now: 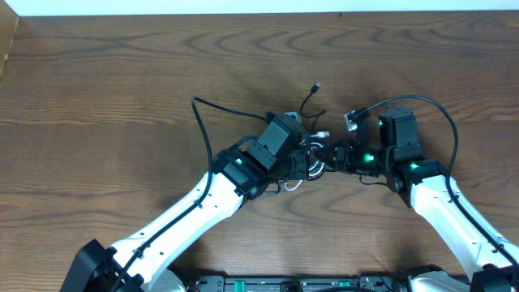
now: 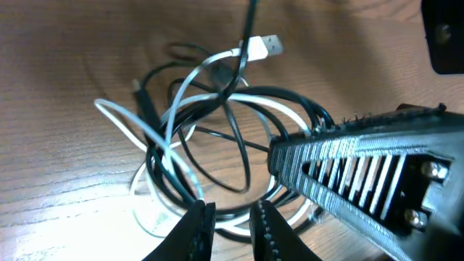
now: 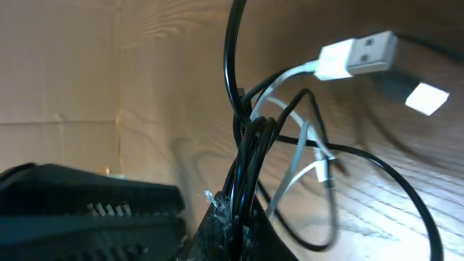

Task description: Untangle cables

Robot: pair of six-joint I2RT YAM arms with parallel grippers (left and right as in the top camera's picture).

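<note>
The white cable point(image 2: 196, 72) and the black cable point(image 2: 290, 94) hang knotted together in loops above the wooden table point(image 1: 122, 97), between my two arms. The white USB plug point(image 3: 359, 54) sticks out at the top of the tangle point(image 1: 312, 161). A thin black end with a small plug point(image 1: 315, 85) trails away toward the back. My left gripper point(image 2: 232, 217) hovers at the near rim of the loops, its jaws slightly apart with nothing between them. My right gripper point(image 3: 243, 232) is shut on a bundle of black cable strands point(image 3: 250, 152), and its ribbed finger point(image 2: 362, 167) reaches in from the right.
Thicker black wires run along both arms, one arcing over the right wrist point(image 1: 442, 113) and one looping out left of the left wrist point(image 1: 199, 109). A pale strip point(image 1: 243, 6) borders the table at the back.
</note>
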